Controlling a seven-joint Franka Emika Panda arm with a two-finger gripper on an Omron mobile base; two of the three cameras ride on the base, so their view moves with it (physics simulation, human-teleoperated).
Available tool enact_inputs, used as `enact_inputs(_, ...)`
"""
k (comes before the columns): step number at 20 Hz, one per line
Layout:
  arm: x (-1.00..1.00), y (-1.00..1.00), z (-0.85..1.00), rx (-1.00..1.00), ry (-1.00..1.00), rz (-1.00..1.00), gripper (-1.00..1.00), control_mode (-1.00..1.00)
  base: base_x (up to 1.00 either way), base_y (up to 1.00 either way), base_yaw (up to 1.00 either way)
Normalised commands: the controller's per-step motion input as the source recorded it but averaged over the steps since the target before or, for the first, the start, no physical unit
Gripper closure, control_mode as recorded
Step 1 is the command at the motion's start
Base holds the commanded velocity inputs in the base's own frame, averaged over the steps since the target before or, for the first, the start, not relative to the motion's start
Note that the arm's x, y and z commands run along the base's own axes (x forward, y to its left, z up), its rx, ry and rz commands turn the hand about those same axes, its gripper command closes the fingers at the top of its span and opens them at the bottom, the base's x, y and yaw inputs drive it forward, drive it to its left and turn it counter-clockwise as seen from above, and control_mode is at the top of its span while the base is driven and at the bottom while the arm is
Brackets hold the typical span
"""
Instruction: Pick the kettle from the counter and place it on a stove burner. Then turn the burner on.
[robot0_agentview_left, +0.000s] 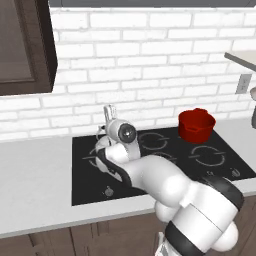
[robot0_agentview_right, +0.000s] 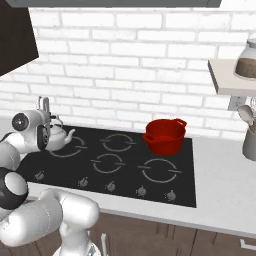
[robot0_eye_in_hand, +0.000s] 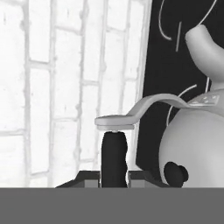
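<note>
Kettle on the cooktop, my gripper pinching its handle.

From the left base view, my arm hides most of the kettle (robot0_agentview_left: 102, 145) on the black cooktop (robot0_agentview_left: 210, 145). The right base view shows more — spout clear, kettle sitting on the stove burner (robot0_agentview_right: 67, 146), red pot (robot0_agentview_right: 164, 136) well apart. In the hand view, the gripper (robot0_eye_in_hand: 114, 164) fingers (robot0_eye_in_hand: 113, 159) are pressed on the thin arched handle — knob visible beside.

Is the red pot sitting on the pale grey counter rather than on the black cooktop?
No, the red pot stands on the back right of the black cooktop.
</note>
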Motion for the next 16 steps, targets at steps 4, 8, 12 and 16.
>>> enact_inputs(4, 0.41, 0.1, -0.14, 0.03, -0.04, 0.0, 1.0, -1.0, 0.0, 0.0, 0.0)
enact_inputs(8, 0.34, 0.01, -0.11, 0.01, -0.01, 0.0, 1.0, -1.0, 0.0, 0.0, 0.0)
enact_inputs(12, 0.24, 0.0, -0.16, 0.0, 0.0, 0.0, 1.0, -1.0, 0.0, 0.0, 0.0)
enact_inputs(16, 0.21, 0.04, -0.28, 0.0, 0.04, 0.0, 1.0, -1.0, 0.0, 0.0, 0.0)
